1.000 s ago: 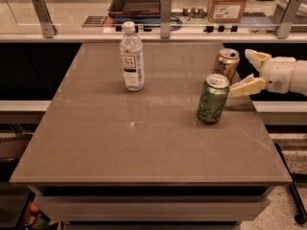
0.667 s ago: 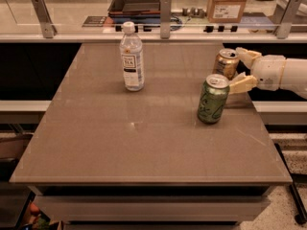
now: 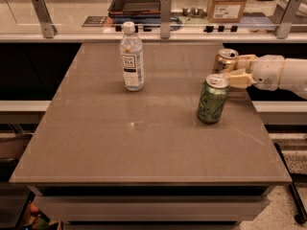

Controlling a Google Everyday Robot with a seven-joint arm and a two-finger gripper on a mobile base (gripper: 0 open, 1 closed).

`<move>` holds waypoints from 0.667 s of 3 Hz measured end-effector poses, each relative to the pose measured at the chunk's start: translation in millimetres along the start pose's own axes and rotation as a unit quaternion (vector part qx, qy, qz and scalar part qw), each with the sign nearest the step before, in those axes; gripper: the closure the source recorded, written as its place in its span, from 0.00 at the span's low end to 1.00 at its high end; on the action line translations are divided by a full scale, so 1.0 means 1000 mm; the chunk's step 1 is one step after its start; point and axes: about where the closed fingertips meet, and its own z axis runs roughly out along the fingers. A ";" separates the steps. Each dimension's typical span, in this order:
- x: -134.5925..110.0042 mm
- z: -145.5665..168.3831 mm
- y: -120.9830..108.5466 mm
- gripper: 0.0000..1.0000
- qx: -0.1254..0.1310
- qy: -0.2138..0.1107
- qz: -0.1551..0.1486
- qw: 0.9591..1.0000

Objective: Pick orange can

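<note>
The orange can stands upright near the table's far right edge, copper-coloured with a silver top. My gripper reaches in from the right at can height. Its pale fingers are open and straddle the can's right side, one behind it and one in front. I cannot tell whether they touch it. The green can stands just in front of and slightly left of the orange can, close below the near finger.
A clear water bottle stands upright at the table's far centre-left. The brown table ends at a rail with metal posts behind. A cardboard box and a dark tray sit beyond the rail.
My gripper has moved left toward the orange can, so its fingers now lie on either side of it. The cans and the bottle have not moved.
</note>
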 end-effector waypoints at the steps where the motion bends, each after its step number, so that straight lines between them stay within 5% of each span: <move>1: 0.000 0.003 0.001 0.65 -0.002 -0.001 0.000 1.000; 2: -0.001 0.006 0.002 0.88 -0.005 -0.001 0.000 1.000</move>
